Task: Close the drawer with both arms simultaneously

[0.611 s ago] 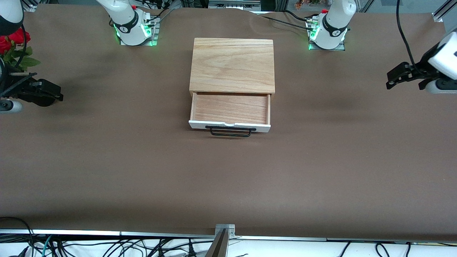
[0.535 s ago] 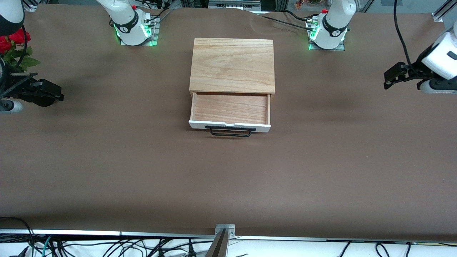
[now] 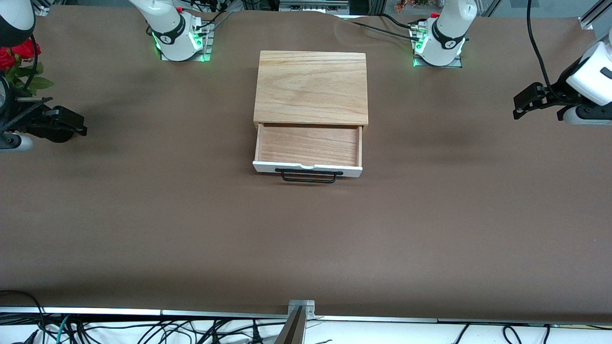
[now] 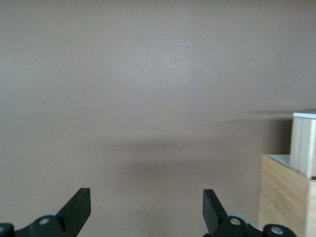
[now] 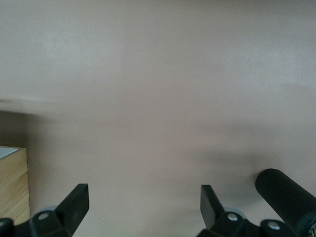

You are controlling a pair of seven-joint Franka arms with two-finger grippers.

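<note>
The drawer [image 3: 308, 145] stands pulled out of the light-oak box [image 3: 311, 86] in the middle of the table, empty, with its white front panel [image 3: 306, 168] and black wire handle [image 3: 308, 177] toward the front camera. My left gripper [image 3: 517, 107] hangs open over bare table at the left arm's end, well away from the drawer. In the left wrist view it [image 4: 146, 207] is open and empty, with the box [image 4: 286, 197] and the drawer's side [image 4: 303, 143] at the edge. My right gripper [image 3: 82, 128] hangs over the right arm's end; in the right wrist view it [image 5: 143, 202] is open and empty.
Red roses [image 3: 19, 52] with green leaves stand at the right arm's end of the table. The brown table cover [image 3: 306, 239] is bare round the box. A black ribbed cylinder [image 5: 284, 195] shows beside the right gripper. Cables lie below the table's front edge.
My left gripper has barely moved. My right gripper has barely moved. The drawer stays open as before.
</note>
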